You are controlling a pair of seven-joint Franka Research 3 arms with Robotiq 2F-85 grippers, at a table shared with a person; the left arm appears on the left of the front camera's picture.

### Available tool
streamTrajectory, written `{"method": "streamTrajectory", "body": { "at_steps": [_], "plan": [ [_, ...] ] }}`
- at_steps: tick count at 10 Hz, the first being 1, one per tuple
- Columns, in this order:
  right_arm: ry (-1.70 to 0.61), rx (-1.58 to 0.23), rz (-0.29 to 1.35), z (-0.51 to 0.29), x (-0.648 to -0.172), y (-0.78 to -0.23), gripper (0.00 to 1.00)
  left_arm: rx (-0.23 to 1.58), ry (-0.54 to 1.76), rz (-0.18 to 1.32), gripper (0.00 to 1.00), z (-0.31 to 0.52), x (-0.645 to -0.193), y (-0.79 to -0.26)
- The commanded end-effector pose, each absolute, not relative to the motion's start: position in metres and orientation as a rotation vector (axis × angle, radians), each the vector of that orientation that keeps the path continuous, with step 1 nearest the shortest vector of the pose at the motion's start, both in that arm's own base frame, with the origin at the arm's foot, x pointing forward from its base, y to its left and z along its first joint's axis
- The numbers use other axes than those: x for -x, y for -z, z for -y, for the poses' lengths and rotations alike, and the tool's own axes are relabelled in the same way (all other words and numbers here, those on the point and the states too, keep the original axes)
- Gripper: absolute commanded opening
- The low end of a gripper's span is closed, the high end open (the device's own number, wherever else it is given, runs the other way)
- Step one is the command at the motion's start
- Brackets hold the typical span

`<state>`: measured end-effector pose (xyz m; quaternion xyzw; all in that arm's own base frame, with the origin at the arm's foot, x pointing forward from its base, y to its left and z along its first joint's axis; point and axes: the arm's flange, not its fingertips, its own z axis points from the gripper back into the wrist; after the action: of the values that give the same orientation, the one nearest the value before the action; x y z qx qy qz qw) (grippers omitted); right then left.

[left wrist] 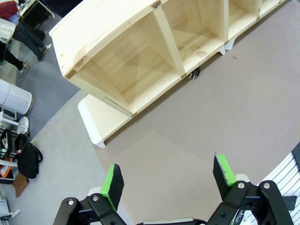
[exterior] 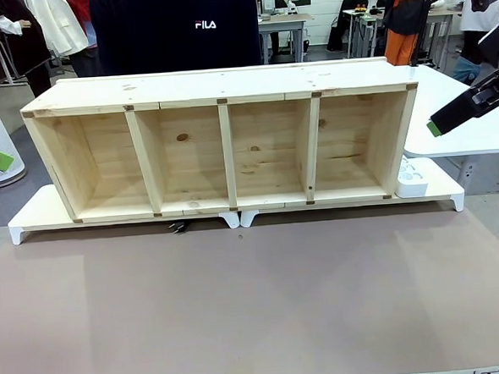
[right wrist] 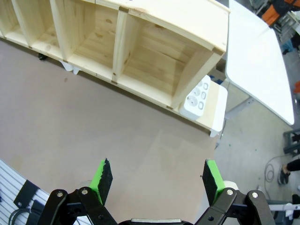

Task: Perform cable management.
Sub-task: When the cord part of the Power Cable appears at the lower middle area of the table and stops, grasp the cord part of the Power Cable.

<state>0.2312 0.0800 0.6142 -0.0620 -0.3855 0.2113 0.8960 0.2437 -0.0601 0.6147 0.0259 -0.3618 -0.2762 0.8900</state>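
Big brown tabletop, with a four-bay pine shelf across the middle and a white power strip at its right end. Left pincer and right pincer both gape wide, holding nothing. The cable only shows its plug, under the shelf left of centre. Looks like the very start, so next is reaching low for that plug. Only text is FILA on the person's top.

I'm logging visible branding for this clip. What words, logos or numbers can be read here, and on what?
"FILA": white letters on the person's dark top, at the far side of the table.
Nothing readable on the wooden shelf or the white power strip.
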Motion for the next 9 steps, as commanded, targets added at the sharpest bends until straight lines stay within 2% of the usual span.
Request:
{"method": "streamTrajectory", "body": {
  "at_steps": [1, 9],
  "plan": [
    [-0.437, 0.131, 0.8, -0.0798, -0.2311, -0.6146, 1.0, -0.052, 0.565, 0.757, 1.0, 0.0608, -0.2436, -0.6156],
    [-0.437, 0.131, 0.8, -0.0798, -0.2311, -0.6146, 1.0, -0.052, 0.565, 0.757, 1.0, 0.0608, -0.2436, -0.6156]
  ]
}}
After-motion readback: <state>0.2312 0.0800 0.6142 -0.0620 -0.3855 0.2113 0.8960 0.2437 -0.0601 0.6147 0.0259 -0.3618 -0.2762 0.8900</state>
